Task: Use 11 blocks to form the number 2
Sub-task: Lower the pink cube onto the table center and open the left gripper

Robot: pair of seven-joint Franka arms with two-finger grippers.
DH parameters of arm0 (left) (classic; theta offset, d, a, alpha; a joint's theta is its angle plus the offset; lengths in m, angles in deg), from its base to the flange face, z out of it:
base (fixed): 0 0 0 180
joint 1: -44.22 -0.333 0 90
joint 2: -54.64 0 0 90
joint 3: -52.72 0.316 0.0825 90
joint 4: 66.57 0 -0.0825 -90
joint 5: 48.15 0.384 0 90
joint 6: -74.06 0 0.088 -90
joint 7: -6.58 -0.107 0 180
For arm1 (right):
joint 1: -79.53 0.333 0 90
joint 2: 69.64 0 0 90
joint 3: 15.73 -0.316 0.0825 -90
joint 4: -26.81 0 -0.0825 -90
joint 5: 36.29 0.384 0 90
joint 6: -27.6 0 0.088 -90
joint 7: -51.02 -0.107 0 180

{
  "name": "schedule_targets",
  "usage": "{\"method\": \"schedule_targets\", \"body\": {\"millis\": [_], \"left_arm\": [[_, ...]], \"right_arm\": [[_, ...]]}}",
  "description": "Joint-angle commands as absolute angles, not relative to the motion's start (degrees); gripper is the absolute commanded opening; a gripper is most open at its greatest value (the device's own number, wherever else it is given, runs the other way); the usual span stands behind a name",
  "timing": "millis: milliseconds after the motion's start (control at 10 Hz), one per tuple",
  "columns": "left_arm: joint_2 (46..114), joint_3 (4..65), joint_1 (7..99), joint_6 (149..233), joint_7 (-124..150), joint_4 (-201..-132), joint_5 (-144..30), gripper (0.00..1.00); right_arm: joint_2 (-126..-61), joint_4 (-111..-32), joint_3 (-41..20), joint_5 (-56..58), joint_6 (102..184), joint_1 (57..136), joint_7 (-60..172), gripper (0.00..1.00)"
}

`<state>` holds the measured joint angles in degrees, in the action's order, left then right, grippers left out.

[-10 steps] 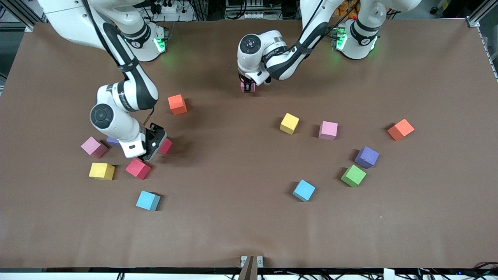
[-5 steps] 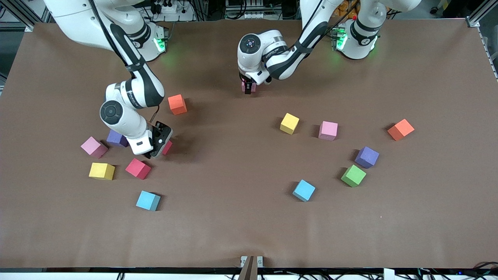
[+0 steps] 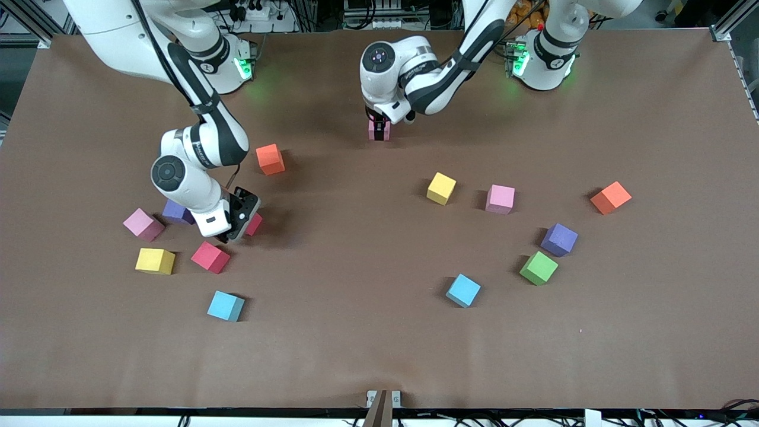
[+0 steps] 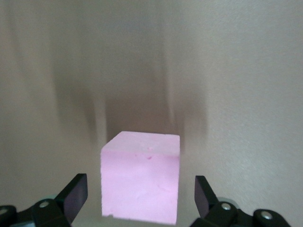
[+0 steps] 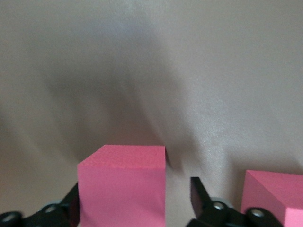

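Note:
My left gripper (image 3: pixel 378 126) is open around a pink block (image 3: pixel 379 134) that rests on the table near the robots' bases. In the left wrist view the pink block (image 4: pixel 140 184) stands with a gap to each finger. My right gripper (image 3: pixel 237 231) is low over a red block (image 3: pixel 255 224) toward the right arm's end. In the right wrist view the red block (image 5: pixel 122 187) sits between the jaws. One finger is at its side; the other finger (image 5: pixel 198 191) stands clear. Other blocks lie scattered: red (image 3: pixel 210 257), yellow (image 3: pixel 155 261), pink (image 3: pixel 142 224), purple (image 3: pixel 176 211), light blue (image 3: pixel 226 306).
Toward the left arm's end lie yellow (image 3: pixel 441 188), pink (image 3: pixel 500 198), purple (image 3: pixel 559 239), green (image 3: pixel 538 268) and light blue (image 3: pixel 463 290) blocks. Two orange cubes sit apart (image 3: pixel 270 159) (image 3: pixel 611 197). The brown table (image 3: pixel 356 344) is bare near the front camera.
My left gripper opened and let go of the pink block, then rose a little. My right arm shifted toward the left arm, uncovering the purple block, and settled around the red block.

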<state>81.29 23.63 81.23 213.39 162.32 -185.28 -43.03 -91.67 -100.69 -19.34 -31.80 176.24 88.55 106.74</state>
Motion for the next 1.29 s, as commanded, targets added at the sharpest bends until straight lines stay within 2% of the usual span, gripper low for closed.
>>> {"method": "schedule_targets", "body": {"millis": [0,199,299,398,597,796,1195], "left_arm": [[77.42,23.36,81.4,210.21,165.84,-185.66,-41.03,1.0],[76.1,23.71,79.91,206.26,162.26,-185.66,-40.95,1.0],[74.96,23.54,76.16,204.77,157.62,-185.92,-40.95,1.0],[73.12,23.54,72.21,203.36,152.61,-186.53,-40.95,1.0],[69.08,23.45,64.12,203.26,140.59,-188.9,-40.95,1.0],[65.3,23.45,58.74,203.26,130.03,-191.18,-40.95,1.0],[64.66,23.36,51.18,205.44,112.87,-191.37,-41.56,1.0]], "right_arm": [[-91.18,-100.9,-19.86,-30.49,176.93,88.05,109.02,0.67],[-90.65,-99.31,-19.86,-30.66,176.23,88.4,109.72,0.58],[-90.3,-99.13,-19.86,-30.66,176.05,88.49,111.21,0.54],[-89.95,-98.96,-19.95,-30.66,174.31,88.49,111.57,0.54],[-89.16,-94.85,-19.95,-30.66,165.21,89.89,111.22,0.54],[-87.58,-92.73,-19.95,-30.66,160.78,91.47,111.31,0.54],[-85.03,-92.37,-20.04,-30.75,158.74,94.19,112.19,0.54]]}}
